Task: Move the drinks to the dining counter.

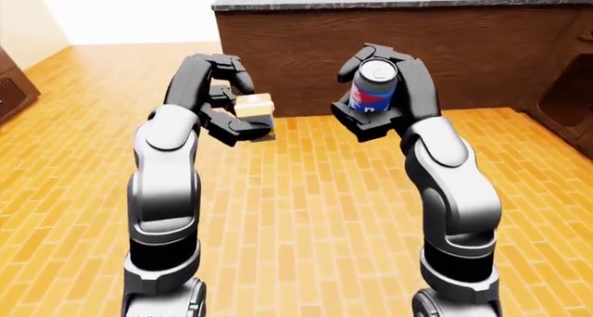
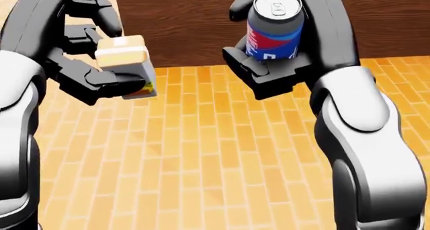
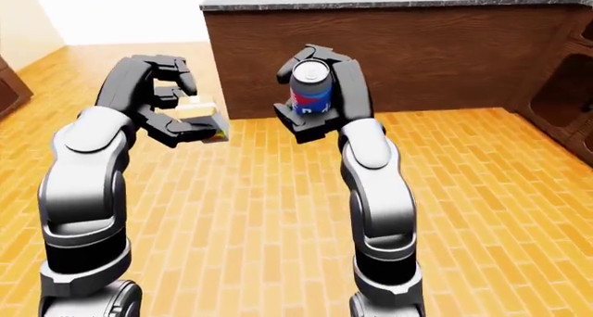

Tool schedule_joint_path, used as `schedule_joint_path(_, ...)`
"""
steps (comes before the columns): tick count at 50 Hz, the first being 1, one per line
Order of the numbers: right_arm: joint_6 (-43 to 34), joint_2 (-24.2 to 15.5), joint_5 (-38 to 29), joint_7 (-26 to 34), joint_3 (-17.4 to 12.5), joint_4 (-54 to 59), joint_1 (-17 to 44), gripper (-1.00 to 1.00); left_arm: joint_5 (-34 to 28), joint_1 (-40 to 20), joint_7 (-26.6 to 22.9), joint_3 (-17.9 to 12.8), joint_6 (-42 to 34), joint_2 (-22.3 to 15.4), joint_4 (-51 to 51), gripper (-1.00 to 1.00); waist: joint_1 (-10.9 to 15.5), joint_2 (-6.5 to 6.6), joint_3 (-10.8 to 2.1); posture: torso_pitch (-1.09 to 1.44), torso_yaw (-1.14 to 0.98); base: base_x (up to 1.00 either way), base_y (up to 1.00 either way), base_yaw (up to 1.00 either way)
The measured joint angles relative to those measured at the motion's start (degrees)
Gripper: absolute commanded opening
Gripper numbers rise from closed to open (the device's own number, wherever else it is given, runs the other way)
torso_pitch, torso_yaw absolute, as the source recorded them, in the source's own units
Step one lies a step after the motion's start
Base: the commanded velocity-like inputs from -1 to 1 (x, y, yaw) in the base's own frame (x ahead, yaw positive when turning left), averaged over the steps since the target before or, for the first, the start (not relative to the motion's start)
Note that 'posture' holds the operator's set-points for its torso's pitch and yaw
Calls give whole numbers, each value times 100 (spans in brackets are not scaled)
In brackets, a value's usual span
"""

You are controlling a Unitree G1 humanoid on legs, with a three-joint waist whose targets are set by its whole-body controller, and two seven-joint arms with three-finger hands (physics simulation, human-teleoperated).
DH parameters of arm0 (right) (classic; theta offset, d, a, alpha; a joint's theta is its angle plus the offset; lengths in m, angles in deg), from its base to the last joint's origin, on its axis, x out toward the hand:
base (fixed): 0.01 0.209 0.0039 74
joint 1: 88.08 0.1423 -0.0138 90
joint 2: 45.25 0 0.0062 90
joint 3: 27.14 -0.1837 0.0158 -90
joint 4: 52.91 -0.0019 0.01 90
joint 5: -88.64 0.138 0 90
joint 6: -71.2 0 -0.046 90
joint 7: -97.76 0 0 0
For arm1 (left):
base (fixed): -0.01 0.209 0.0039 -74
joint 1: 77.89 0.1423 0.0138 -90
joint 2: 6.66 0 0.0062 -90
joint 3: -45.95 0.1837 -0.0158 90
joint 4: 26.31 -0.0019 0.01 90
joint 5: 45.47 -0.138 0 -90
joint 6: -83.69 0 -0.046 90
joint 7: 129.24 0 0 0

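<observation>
My right robot hand [image 2: 282,48] is black and grips a can [image 2: 274,31] banded blue, red and white under a silver top; my left robot hand [image 2: 87,53], black too, grips a carton [image 2: 124,61] with a tan top, pale sides and a yellow-green patch low down. My arms go silver-grey and white above the black. The floor [image 1: 306,213] is orange brick-pattern parquet, and the table [image 1: 417,25] is dark brown wood grain under a speckled grey-black top.
</observation>
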Motion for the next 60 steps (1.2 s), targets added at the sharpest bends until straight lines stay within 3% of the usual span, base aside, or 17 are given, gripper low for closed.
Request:
schedule_joint_path(6,-8,-14,70,18,47,-151,97,-100,-30,-162,22,-53,0,-64,192,-100,-113,419,-100,0,0,59,-10,0)
schedule_joint_path(9,-95,63,160,38,132,-156,57,-100,-63,-84,37,-114,-11,-97,139,-100,14,450,145,0,0,60,-10,0)
schedule_joint_path(12,-190,35,256,98,217,-130,43,-100,-103,-69,33,-147,-160,-120,7,-100,67,507,60,0,0,59,-10,0)
schedule_joint_path(19,-88,-26,269,79,109,-356,173,-100,-128,-230,19,-134,-103,-157,248,-100,229,194,-107,0,0,59,-9,0)
schedule_joint_path(21,-78,-45,282,77,88,-413,212,-100,-139,-297,18,-136,-82,-162,250,-100,139,-78,-161,0,0,38,0,0)
schedule_joint_path(23,-74,-80,291,72,26,-374,117,-100,-137,-228,8,-63,-73,-89,235,-100,61,-123,9,0,0,22,0,0)
schedule_joint_path(25,-165,-100,267,34,-54,-269,69,-100,-84,-211,-66,49,-147,-66,138,-100,-1,-215,26,0,0,15,0,0)
schedule_joint_path(35,-249,-121,298,-29,-30,-295,130,-100,-119,-308,-94,-20,-134,-112,213,-100,-67,465,-88,0,0,32,-3,0)
schedule_joint_path(38,-221,-57,328,-17,92,-285,102,-100,-154,-214,-73,-110,-108,-136,199,-100,11,464,67,0,0,47,-8,0)
schedule_joint_path(40,-256,-46,373,25,173,-274,85,-100,-189,-167,-62,-146,-169,-148,118,-100,29,543,29,0,0,46,-7,0)
schedule_joint_path(43,-271,-58,381,32,135,-346,124,-100,-199,-212,-63,-127,-201,-147,167,-100,45,490,-65,0,0,47,-7,0)
schedule_joint_path(47,-173,-56,356,7,95,-419,163,-100,-171,-235,-61,-135,-100,-150,245,-100,135,296,-104,0,0,47,-7,0)
schedule_joint_path(51,-179,-49,360,7,115,-425,200,-100,-184,-290,-60,-163,-129,-184,248,-100,138,-67,-140,0,0,46,-7,0)
schedule_joint_path(52,-180,-71,362,9,95,-423,161,-100,-188,-266,-60,-144,-141,-144,275,-100,91,-16,-55,0,0,44,-6,0)
schedule_joint_path(54,-251,-84,333,-8,28,-361,53,-100,-141,-215,-112,-33,-193,-113,214,-100,30,-95,101,0,0,44,-6,0)
schedule_joint_path(56,-336,-92,294,-36,-6,-276,67,-100,-92,-213,-168,15,-255,-122,164,-100,-3,-116,57,0,0,43,-6,0)
schedule_joint_path(60,-325,-100,293,-40,5,-376,146,-100,-104,-293,-154,-54,-244,-153,244,-100,-35,64,-46,0,0,44,-6,0)
